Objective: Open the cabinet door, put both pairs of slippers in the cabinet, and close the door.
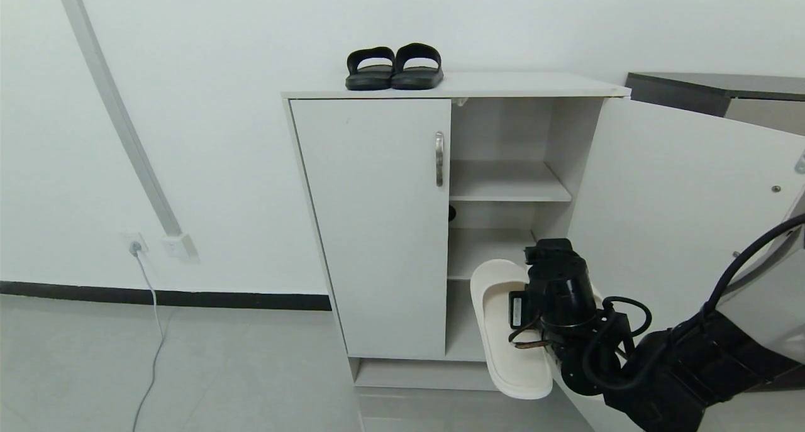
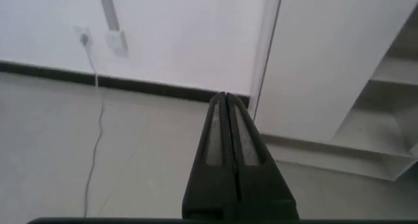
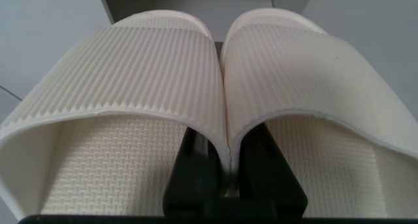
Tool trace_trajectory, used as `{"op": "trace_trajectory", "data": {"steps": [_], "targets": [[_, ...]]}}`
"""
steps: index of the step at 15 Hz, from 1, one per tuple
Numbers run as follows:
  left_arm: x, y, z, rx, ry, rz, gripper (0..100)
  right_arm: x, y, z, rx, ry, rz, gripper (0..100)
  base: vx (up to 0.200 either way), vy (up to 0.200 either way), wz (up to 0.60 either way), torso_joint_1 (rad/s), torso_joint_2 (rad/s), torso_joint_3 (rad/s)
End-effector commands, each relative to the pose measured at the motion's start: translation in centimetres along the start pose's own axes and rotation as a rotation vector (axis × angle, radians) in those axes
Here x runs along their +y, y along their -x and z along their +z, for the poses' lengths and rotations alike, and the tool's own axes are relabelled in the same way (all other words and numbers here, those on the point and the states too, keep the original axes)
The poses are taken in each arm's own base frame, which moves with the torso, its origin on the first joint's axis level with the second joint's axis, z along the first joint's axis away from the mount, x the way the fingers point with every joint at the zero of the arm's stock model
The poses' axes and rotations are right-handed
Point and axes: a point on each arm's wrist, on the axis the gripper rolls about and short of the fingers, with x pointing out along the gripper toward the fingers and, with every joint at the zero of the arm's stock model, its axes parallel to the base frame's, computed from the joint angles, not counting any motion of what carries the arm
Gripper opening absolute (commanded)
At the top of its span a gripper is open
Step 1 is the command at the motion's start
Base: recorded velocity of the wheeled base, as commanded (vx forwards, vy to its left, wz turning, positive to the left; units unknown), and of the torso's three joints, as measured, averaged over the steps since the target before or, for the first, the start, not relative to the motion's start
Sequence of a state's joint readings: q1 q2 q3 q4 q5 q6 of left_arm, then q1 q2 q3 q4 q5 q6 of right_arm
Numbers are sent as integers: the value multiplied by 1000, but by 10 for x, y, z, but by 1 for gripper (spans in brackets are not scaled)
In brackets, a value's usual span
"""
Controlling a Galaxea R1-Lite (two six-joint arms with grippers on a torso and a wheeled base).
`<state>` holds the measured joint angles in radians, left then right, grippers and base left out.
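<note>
The first pair of slippers (image 1: pixel 394 68) sits on top of the cabinet (image 1: pixel 534 83), above its shut left door (image 1: pixel 371 231). The right door (image 1: pixel 673 212) stands swung out to the right, with shelves (image 1: pixel 506 183) behind the opening. The second pair of slippers (image 1: pixel 509 331), side by side in the right tool (image 3: pixel 227 185), hangs just before the lower shelves.

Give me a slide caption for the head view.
Right gripper holds white slippers before the open cabinet; black slippers sit on top.
</note>
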<state>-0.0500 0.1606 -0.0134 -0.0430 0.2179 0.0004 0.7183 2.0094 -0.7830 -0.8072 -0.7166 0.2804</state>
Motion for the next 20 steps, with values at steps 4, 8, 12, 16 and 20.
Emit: {"op": "trace_trajectory", "data": {"steps": [4, 8, 12, 16, 20], "targets": [[-6, 12, -12, -109, -47, -266, 0, 2, 4, -2, -9, 3, 16, 0, 0, 0, 0, 0, 0, 0], [-6, 12, -12, -109, -30, -256, 0, 7, 0, 3, -42, 8, 40, 0, 0, 0, 0, 0, 0, 0], [-5, 12, -12, -106, -27, -255, 0, 28, -26, -4, -41, -2, 62, 0, 0, 0, 0, 0, 0, 0], [-5, 12, -12, -106, -25, -255, 0, 26, -27, -8, -38, 0, 33, 0, 100, 0, 0, 1, 4, -2], [-5, 12, -12, -106, -25, -255, 0, 26, -27, -7, -41, -4, 29, 0, 200, 0, 0, 4, 5, 1]]}}
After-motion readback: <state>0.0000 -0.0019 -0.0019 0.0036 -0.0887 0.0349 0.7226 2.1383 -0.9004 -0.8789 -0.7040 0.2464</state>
